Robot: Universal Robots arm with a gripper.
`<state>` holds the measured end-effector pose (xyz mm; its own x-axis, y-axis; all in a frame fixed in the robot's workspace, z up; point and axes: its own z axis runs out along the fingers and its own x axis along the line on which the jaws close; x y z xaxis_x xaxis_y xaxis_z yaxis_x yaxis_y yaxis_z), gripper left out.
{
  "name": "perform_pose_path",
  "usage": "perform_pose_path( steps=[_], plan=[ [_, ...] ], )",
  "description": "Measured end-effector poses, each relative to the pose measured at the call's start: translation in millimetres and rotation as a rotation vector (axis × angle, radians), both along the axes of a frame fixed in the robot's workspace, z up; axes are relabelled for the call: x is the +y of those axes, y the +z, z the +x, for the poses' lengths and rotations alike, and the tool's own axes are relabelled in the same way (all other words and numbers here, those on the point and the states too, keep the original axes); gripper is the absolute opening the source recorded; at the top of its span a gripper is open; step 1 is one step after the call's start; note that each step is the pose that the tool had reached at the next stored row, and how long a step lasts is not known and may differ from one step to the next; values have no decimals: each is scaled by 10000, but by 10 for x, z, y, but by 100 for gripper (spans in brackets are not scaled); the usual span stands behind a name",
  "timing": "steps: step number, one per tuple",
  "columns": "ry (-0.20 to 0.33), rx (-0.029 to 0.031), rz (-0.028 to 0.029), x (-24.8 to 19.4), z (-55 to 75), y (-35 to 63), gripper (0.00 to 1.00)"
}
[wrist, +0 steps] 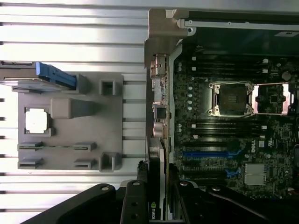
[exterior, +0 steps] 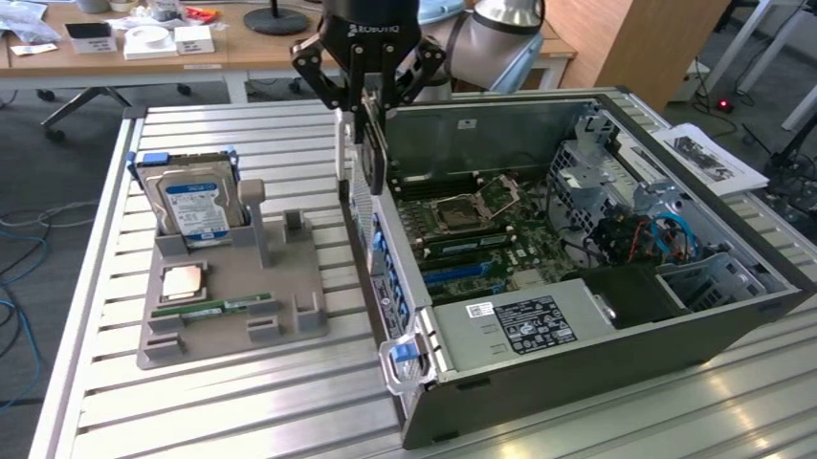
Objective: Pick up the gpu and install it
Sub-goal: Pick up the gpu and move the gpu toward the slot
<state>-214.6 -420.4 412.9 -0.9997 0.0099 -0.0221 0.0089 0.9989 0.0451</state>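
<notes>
**Open tower computer case (exterior: pixel 575 368) lying on its side on a slatted aluminium tabletop (exterior: pixel 230 416).** The arm's pincer (exterior: pixel 367 103) stands over the case's far corner, on the exterior view's left. White lettering (exterior: pixel 379 29) on its black body reads "ROBOTIQ". The pincer is clenched on the gpu (exterior: pixel 363 158). The thin card hangs upright and edge-on from the fingertips, directly above the case wall on the exterior view's left and not seated in any slot; whether it touches that wall cannot be told. In the wrist view the card (wrist: pixel 156 158) runs between the two black fingers (wrist: pixel 135 196). It bears a small green-and-white logo (wrist: pixel 153 215) close to the grip, which reads "NVIDIA". Inside the case lie the motherboard (exterior: pixel 492 239), an open processor socket (exterior: pixel 460 212) and, nearer than the socket, blue expansion slots (exterior: pixel 460 274). The power supply at the near side carries a white label (exterior: pixel 537 322) whose print is too small to read. A grey holder (exterior: pixel 230 335) rests on the tabletop to the exterior view's left of the case. At its far end a hard drive (exterior: pixel 198 206) stands upright, and the text on its blue-and-white label is illegible. A square processor chip (exterior: pixel 183 280) lies nearer, and nearer again is a narrow green memory stick (exterior: pixel 210 309), standing on its long edge. A printed sheet (exterior: pixel 715 158) lies at the far end of the exterior view's right; its writing is unreadable.
</notes>
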Motion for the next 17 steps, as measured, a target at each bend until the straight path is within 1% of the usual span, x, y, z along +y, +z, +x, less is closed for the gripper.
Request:
perform_pose_path(
  steps=[17],
  plan=[
    [0, 2, 5, 0, 421, 1, 27]
  ],
)
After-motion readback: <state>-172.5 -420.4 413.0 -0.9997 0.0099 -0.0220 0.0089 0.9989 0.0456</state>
